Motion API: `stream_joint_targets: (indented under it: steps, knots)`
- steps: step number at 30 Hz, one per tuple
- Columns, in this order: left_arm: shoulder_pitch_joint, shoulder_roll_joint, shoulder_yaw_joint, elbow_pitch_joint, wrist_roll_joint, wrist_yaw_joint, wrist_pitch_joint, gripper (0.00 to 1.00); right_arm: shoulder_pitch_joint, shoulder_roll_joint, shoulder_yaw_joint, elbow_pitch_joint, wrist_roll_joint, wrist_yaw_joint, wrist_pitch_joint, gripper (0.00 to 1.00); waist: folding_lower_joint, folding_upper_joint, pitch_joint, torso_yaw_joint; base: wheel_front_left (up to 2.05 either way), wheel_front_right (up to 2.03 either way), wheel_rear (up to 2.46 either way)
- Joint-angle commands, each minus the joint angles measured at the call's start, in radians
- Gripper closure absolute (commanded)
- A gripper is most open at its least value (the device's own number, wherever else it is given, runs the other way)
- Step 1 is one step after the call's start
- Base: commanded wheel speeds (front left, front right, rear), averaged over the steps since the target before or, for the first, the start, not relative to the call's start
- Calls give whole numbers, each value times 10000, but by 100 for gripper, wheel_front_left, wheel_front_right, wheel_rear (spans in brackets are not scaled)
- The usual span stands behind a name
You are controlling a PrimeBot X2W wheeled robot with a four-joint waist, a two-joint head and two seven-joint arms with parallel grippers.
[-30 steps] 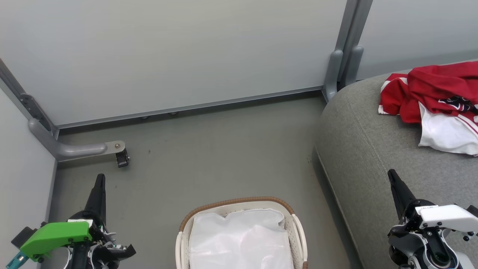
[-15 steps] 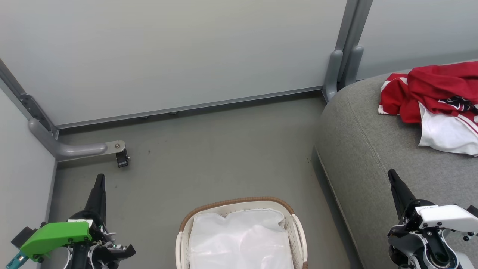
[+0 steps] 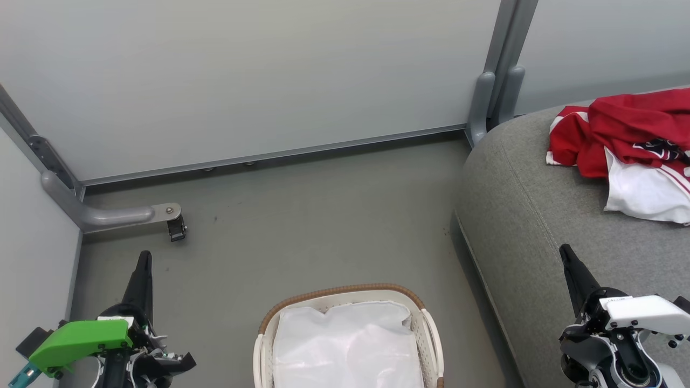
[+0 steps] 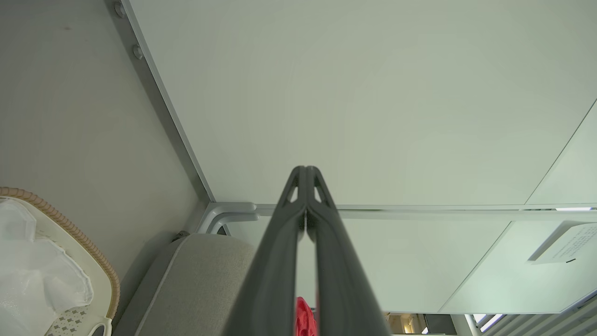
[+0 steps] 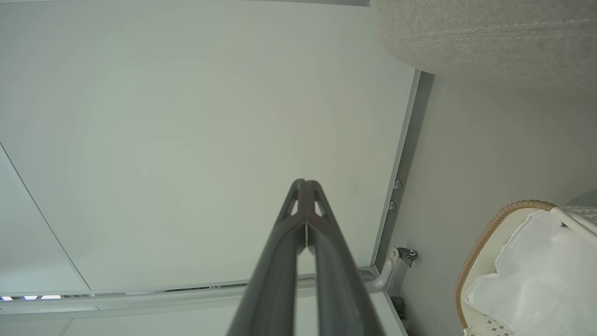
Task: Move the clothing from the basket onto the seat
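Red jerseys (image 3: 630, 129), one with white panels, lie crumpled on the grey sofa (image 3: 528, 215) at the right. A sliver of red cloth (image 4: 305, 319) also peeks between the fingers in the left wrist view. The white basket (image 3: 428, 328) with a brown woven rim stands on the floor at bottom centre, lined with white plastic sheeting (image 3: 345, 345); no red cloth shows inside it. My left gripper (image 3: 143, 257) is shut at the lower left, over the floor. My right gripper (image 3: 564, 251) is shut at the lower right, over the sofa's front part. Both hold nothing.
Pale partition walls (image 3: 259, 75) close the back and left. A grey bracket with a small castor (image 3: 175, 226) juts from the left corner. A grey post (image 3: 493, 91) stands behind the sofa's corner. Bare grey floor (image 3: 302, 226) lies between basket and wall.
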Motion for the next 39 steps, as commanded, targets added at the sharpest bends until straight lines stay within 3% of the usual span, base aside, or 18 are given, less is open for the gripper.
stream_joint_targets:
  steps: [1,39]
  knots:
    - [-109,41,27,-21,-4,-59,42,100,-86,-17,-39,-21,-32,0,21,100,0,0,0,0,0,0,0]
    - [-110,33,33,-22,6,-59,49,100,-95,27,-99,-14,-91,0,81,100,0,0,0,0,0,0,0]
